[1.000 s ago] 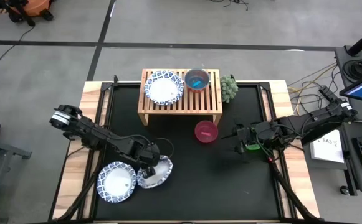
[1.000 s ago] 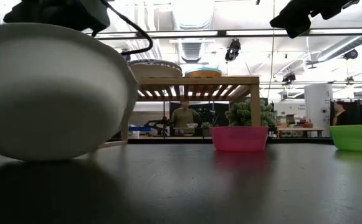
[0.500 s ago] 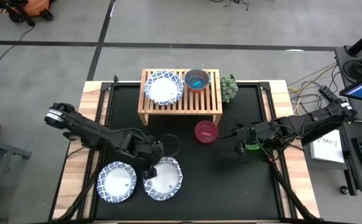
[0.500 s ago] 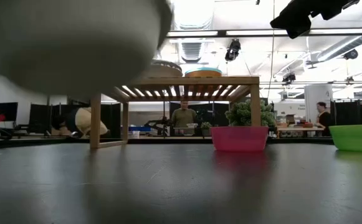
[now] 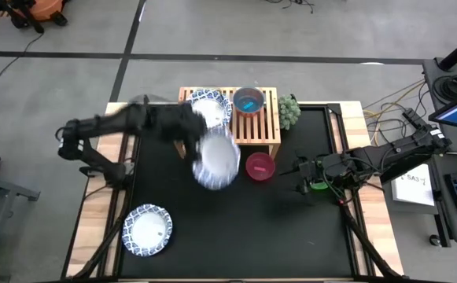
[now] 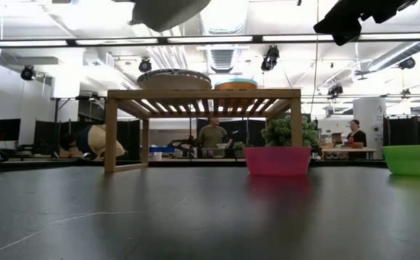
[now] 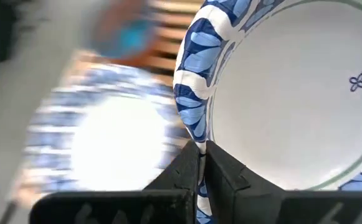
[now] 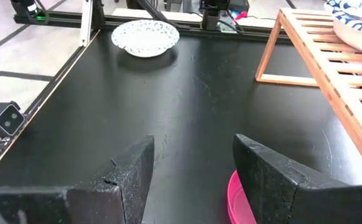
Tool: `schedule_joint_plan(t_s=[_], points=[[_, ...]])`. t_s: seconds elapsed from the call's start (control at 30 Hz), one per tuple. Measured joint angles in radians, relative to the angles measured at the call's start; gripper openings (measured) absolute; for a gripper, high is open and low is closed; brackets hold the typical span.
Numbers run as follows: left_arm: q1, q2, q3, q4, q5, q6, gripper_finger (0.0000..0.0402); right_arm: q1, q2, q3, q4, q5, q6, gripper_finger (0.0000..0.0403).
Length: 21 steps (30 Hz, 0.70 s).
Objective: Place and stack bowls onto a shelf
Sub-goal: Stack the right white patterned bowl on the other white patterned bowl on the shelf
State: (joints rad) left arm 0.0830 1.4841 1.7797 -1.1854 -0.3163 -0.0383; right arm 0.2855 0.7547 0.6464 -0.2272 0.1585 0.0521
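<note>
The blue-rimmed bowl (image 5: 215, 159) hangs above the shelf's (image 5: 264, 126) front edge, its rim pinched by your left gripper (image 7: 199, 163). Your right gripper (image 8: 190, 171) waits spread near the mat's right edge.

- Shelf (image 5: 228, 122) top: patterned bowl (image 5: 210, 106) + teal bowl (image 5: 248, 101) fill it.
- Magenta bowl (image 5: 260, 166), artichoke (image 5: 289, 111) flank shelf's right side.
- Mat (image 5: 275, 228) centre open.

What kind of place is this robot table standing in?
Probably a large robotics lab or workshop. The low view shows an open hall with an exposed ceiling carrying long strip lights, people at workbenches behind, and the high view shows a bare concrete floor with taped lines.
</note>
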Motion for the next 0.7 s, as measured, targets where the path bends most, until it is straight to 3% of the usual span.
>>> schedule_joint_plan(t_s=[0.17,0.37,0.5,0.7], points=[[0.268,0.0,0.093,0.004,0.012,0.049,0.0,0.0,0.0,0.0,0.0,0.0,0.0,0.0208],[0.526,0.009,0.09,0.006,0.16,0.002,0.0,0.0,0.0,0.0,0.0,0.0,0.0,0.0208],[0.594,0.034,0.065,-0.002,0.181,-0.004,0.0,0.0,0.0,0.0,0.0,0.0,0.0,0.0208],[0.607,0.085,0.043,-0.047,0.188,-0.003,0.0,0.0,0.0,0.0,0.0,0.0,0.0,0.0208]])
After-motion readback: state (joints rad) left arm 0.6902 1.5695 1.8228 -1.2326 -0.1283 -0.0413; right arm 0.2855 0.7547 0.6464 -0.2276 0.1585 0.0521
